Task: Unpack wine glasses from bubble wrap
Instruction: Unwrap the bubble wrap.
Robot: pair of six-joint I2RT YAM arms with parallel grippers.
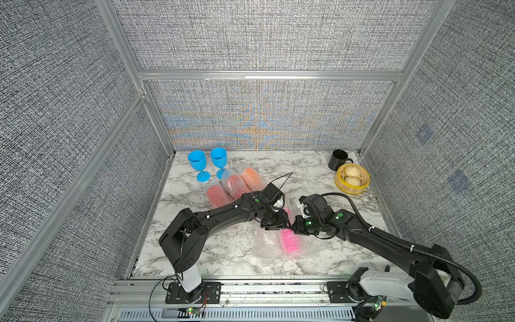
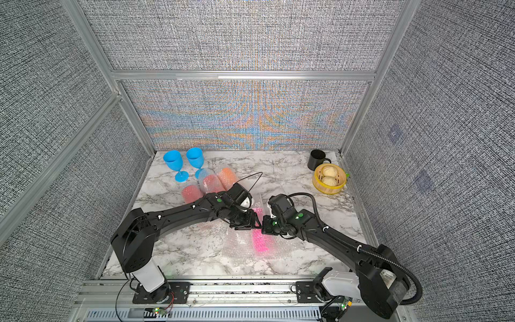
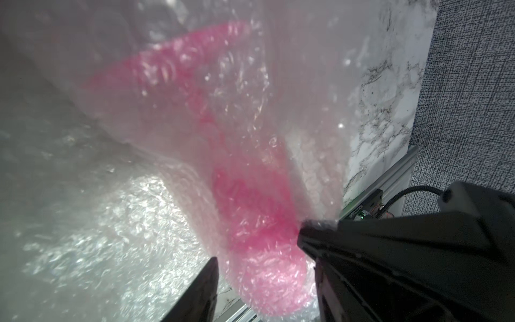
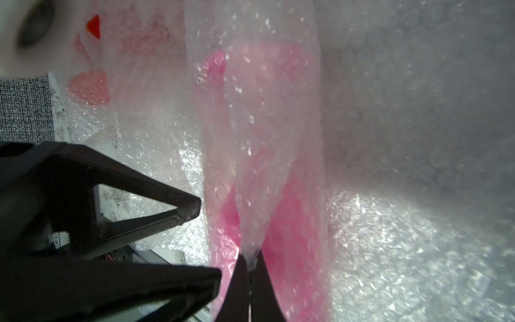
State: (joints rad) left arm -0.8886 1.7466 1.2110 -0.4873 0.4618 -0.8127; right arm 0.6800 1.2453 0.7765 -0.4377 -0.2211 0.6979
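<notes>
Pinching clear crinkly bubble wrap (image 4: 250, 139), right end effector (image 4: 251, 267) faces spread left end effector (image 3: 257, 246); pink plastic goblet (image 1: 289, 242) lies front-to-back beneath both, equally near.

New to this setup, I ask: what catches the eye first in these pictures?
The pink goblet lies in bubble wrap at the table's middle; the right gripper pinches a fold of the wrap, the left gripper straddles the goblet's end. Two bare blue goblets stand upright at the far left corner.
</notes>
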